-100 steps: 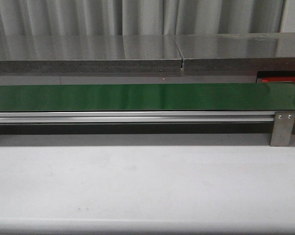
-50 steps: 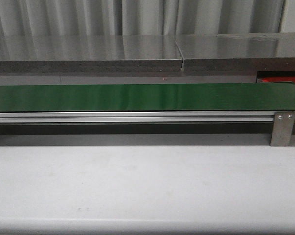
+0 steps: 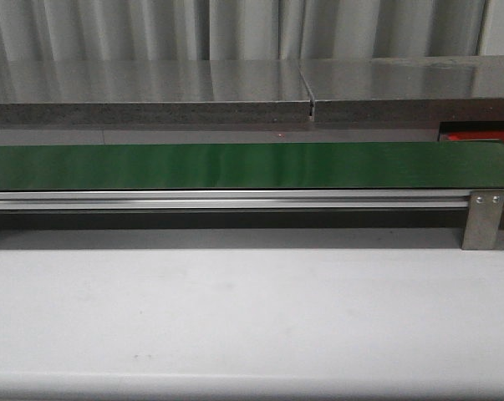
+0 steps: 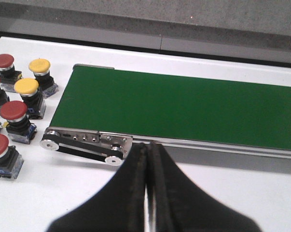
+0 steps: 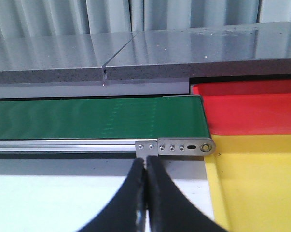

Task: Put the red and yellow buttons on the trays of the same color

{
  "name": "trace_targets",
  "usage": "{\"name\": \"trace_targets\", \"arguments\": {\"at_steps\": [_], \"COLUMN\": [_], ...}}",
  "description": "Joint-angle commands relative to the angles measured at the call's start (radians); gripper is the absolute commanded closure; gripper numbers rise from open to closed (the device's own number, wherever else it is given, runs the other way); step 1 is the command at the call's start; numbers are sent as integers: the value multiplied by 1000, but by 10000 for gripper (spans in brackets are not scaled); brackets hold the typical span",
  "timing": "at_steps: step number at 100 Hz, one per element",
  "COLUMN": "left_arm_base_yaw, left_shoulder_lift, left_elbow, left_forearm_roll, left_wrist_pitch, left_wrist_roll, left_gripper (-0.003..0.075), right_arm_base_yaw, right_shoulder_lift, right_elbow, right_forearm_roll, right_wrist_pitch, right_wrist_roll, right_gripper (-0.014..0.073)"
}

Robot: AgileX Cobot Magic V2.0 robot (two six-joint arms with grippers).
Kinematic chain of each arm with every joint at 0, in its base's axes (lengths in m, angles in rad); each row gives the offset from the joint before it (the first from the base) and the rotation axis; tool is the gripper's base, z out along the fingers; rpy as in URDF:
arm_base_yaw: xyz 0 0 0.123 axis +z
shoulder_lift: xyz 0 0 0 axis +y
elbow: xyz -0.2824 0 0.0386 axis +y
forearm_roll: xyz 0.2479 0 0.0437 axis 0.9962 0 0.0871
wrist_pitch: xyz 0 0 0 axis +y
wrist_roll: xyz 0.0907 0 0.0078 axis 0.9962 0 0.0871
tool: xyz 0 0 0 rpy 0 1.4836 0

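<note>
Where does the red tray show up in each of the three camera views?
Front view: only a sliver of the red tray at the far right, behind the green belt.
Left wrist view: not in it.
Right wrist view: beside the belt's end, beyond the yellow tray.
Shared landmark: the green belt.

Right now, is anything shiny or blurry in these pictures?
In the front view, the green belt has a shiny metal rail below it, and the grey shelf behind reflects the curtain. In the left wrist view, the shut left gripper looks dark and soft, while the buttons look sharp. In the right wrist view, the red tray glows brightly.
</note>
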Motion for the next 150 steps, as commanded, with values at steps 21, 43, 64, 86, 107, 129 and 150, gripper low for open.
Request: {"name": "trace_targets", "arguments": {"at_steps": [21,43,64,86,107,129,150], "left_arm_base_yaw": [2,2,2,25,190,348,430], "left_shoulder_lift": [72,76,76,87,231,480,710], "left_elbow": [-38,-38,-38,-44,-142,-268,-357], "left_forearm_roll": [-8,-8,-47,-47,-20,-67,-97], "left_wrist_pitch": [5,18,19,35,87,87,89], "left_wrist_roll": [-10,-10,-10,-55,-99,-101,-101], "left_gripper": [662,246,90,90,90,98,150], "right_arm_base_yaw": [-3,-3,-3,-3,-3,-3,-3], "right_shoulder_lift": [-19,-19,-19,-19,-19,-19,-19], "right_elbow": [-18,-18,-18,-18,-18,-18,-18], "right_forearm_roll": [-4,-4,-4,-4,-4,-4,-4], "right_wrist_pitch": [-86,-86,-86,-86,-86,-86,-86], "right_wrist_roll": [-2,-2,-2,-2,-2,-2,-2], "right_gripper": [659,659,659,659,659,659,659]}}
